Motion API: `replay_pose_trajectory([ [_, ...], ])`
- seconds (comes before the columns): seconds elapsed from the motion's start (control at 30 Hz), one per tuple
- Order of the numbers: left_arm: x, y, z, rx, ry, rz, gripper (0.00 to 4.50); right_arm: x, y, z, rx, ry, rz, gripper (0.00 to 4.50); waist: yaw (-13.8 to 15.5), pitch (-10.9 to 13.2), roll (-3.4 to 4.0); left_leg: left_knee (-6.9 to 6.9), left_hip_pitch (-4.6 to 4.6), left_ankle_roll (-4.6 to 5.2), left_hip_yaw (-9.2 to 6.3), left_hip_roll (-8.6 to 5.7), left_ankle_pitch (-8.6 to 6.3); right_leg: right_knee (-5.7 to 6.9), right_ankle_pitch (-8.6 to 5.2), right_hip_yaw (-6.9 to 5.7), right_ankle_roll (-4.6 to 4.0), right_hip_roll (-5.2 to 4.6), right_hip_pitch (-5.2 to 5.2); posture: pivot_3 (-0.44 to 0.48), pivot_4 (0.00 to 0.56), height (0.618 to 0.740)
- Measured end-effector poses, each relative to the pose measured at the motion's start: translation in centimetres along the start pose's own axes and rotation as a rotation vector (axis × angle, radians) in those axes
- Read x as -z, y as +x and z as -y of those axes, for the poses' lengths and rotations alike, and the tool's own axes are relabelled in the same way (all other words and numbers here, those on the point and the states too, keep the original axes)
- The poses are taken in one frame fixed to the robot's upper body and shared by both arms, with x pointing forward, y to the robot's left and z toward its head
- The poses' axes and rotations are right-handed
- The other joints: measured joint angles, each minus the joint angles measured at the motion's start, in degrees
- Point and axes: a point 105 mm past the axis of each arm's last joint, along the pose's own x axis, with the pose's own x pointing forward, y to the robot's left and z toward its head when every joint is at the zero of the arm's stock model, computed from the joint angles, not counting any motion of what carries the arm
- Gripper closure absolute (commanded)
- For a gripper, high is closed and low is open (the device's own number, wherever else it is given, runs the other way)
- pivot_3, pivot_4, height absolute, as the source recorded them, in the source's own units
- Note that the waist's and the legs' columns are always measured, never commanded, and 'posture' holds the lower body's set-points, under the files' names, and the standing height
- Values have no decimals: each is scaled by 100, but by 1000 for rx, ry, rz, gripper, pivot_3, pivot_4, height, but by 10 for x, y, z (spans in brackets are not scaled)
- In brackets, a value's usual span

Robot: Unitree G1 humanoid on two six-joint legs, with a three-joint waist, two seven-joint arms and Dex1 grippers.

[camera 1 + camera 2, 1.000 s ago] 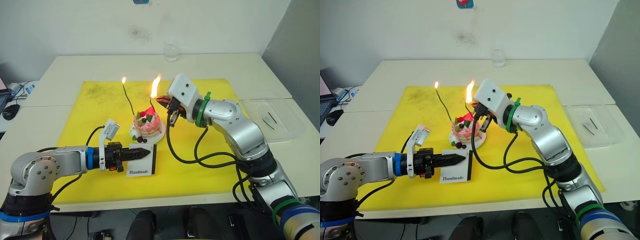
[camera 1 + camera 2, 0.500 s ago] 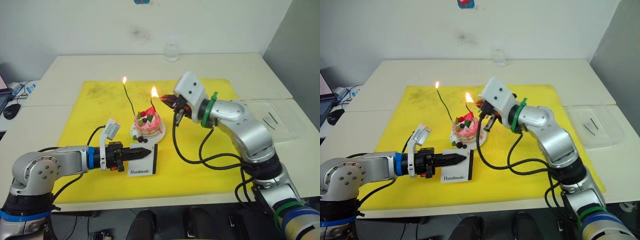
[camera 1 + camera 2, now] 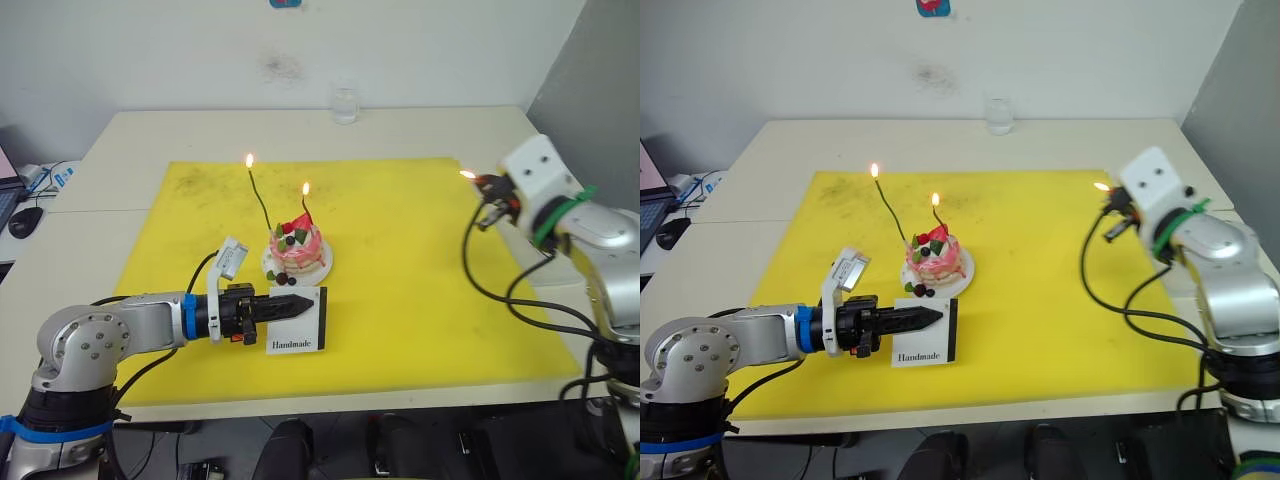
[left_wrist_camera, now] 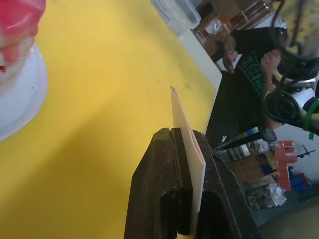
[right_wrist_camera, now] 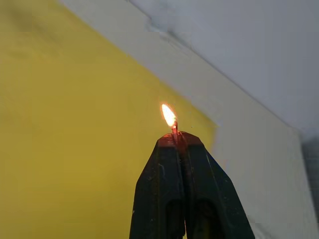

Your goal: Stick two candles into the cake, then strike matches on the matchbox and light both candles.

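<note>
Worktop (image 3: 420, 130) space is covered by a yellow mat (image 3: 400, 260), near whose middle the cake (image 3: 296, 250) sits on its white plate with the green candle (image 3: 259, 198) and the shorter reddish-brown candle (image 3: 304, 205) planted upright and both burning, so the lighting appears done. The matchbox (image 3: 298, 330), on which "Handmade" can be read, is clamped on edge in the left gripper (image 3: 295, 305) just in front of the plate, presumably so its black striking strip is presented. A burning match (image 5: 174, 130), nearly consumed, is pinched in the closed right gripper (image 5: 178, 137) well away from the cake at the mat's right edge, probably to keep the flame clear.
</note>
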Motion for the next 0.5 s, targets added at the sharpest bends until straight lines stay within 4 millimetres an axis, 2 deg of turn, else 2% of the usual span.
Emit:
replay_pose_trajectory([
  [0.2,1,6,0,-2,-6,21,4500,46,-18,31,147,8,-138,4464,-25,0,0,2,4,0,9,2,0,4,0,9,1,2,0,0,150,740],
  [0.3,4,9,0,-4,-17,30,4500,64,-23,32,168,45,-184,4464,-28,0,0,3,6,0,15,2,0,4,2,16,3,4,0,0,150,740],
  [0.4,4,11,0,-3,-16,37,4500,71,-21,31,172,72,-198,4464,-26,0,0,7,6,0,18,0,0,5,4,21,7,4,0,0,150,740],
  [0.5,3,12,-1,-13,-12,51,4500,82,-21,36,203,78,-228,3856,-12,0,0,10,5,0,22,-3,0,4,5,28,9,4,1,0,150,740],
])
